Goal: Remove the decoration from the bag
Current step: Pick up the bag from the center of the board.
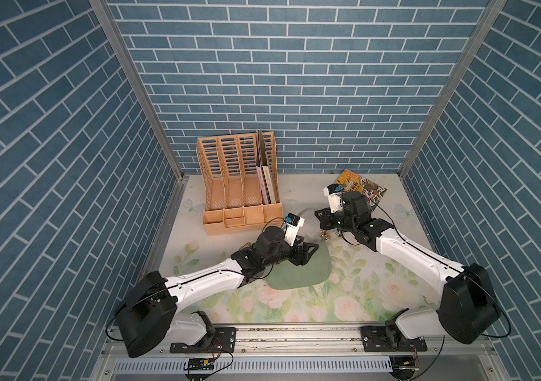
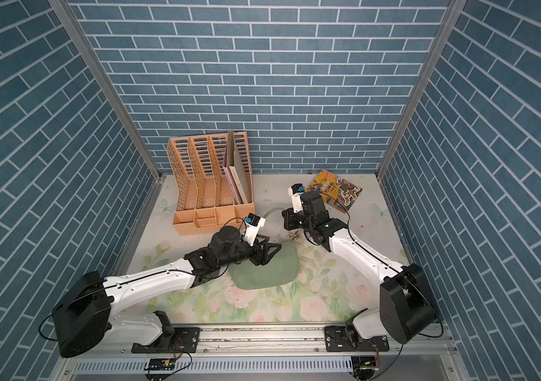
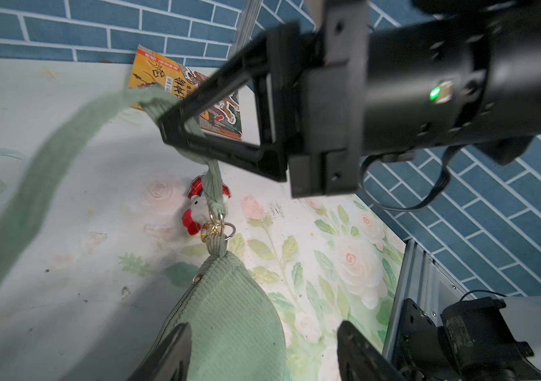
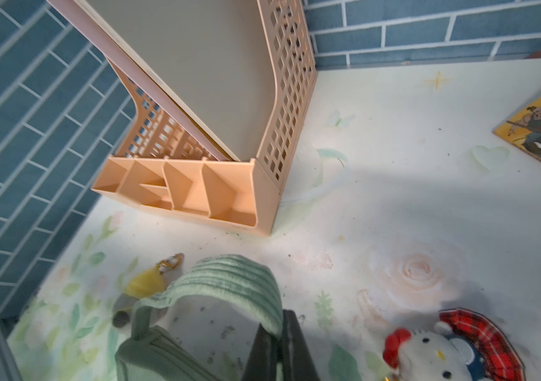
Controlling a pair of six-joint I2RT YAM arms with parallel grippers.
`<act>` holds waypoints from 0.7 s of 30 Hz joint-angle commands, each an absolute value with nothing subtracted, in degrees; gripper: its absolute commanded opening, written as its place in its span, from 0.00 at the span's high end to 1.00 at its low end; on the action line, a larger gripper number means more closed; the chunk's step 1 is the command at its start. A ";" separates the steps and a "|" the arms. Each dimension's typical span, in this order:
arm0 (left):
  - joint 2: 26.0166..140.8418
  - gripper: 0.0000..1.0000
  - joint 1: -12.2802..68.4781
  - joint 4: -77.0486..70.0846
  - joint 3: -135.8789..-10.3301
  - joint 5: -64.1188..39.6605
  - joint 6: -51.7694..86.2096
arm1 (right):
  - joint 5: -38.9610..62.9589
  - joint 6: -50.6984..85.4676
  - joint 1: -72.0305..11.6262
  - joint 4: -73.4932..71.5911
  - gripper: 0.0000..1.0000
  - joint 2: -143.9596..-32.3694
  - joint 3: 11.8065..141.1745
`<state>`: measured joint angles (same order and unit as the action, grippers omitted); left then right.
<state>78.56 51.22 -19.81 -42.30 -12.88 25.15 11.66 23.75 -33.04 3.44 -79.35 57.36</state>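
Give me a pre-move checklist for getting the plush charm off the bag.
1. Right tool shut on the strap: ok.
2. Left tool open, straddling the bag: ok.
3. Plush charm in view beside the gold clasp: ok.
4. Plush charm unhooked: not ok, it looks attached at the gold clasp.
5. Left tool pressing the bag down: cannot tell.
6. File rack apart from both tools: ok.

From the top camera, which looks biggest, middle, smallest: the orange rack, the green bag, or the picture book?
In a top view:
1. orange rack, largest
2. green bag
3. picture book, smallest
Bag and book are both partly hidden, so those two are less sure.
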 commanded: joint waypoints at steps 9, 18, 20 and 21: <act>88.44 0.28 52.32 -25.94 -49.73 -11.78 25.87 | 6.63 37.09 -36.76 1.92 1.00 -71.84 56.53; 91.85 0.35 52.29 -28.13 -51.76 -10.69 28.71 | 4.00 43.15 -38.23 -0.26 1.00 -67.70 54.62; 92.88 0.36 52.45 -29.28 -52.16 -10.76 29.54 | 2.91 44.13 -38.27 -0.86 1.00 -66.91 54.40; 93.29 0.37 52.47 -29.66 -52.48 -10.60 29.68 | 2.75 44.70 -38.32 -1.19 1.00 -66.52 54.44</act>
